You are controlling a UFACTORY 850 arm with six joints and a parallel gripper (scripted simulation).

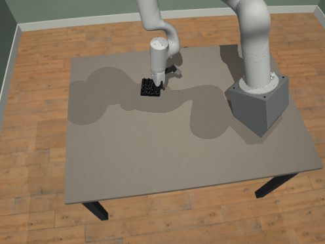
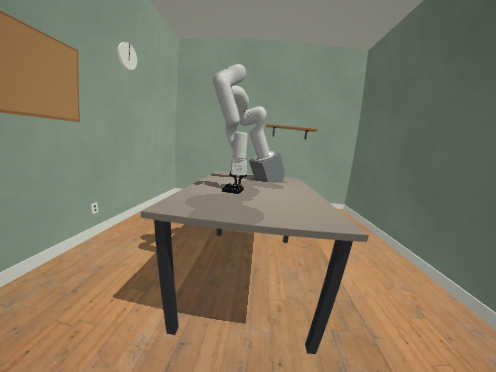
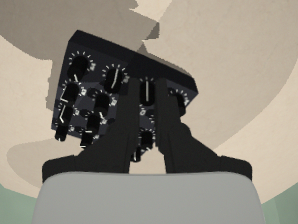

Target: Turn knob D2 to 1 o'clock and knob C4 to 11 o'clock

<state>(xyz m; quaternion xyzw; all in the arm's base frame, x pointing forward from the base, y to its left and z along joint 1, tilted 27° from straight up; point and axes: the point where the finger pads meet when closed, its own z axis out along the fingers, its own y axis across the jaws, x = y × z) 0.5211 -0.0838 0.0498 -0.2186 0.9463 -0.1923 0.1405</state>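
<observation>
knob box (image 1: 149,94) (image 2: 232,189) (image 3: 131,59) lies beneath the pincer (image 1: 161,86) (image 2: 238,183) (image 3: 147,89), one knob (image 3: 147,97) pinched between its fingertips.

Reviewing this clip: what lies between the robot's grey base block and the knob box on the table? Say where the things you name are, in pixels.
In the top view, only tabletop with the arm's shadow across it lies between the grey base block (image 1: 249,106) (image 2: 272,170) and the knob box (image 1: 151,95) (image 2: 228,190) (image 3: 120,53).

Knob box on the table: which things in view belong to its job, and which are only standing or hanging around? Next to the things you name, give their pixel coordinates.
For the job:
- black knob box (image 1: 142,94) (image 2: 233,190) (image 3: 134,59)
- gripper (image 1: 161,86) (image 2: 238,185) (image 3: 147,93)

Only around:
- round white wall clock (image 2: 125,56)
- orange-brown wall board (image 2: 40,70)
- brown wooden wall shelf (image 2: 292,128)
</observation>
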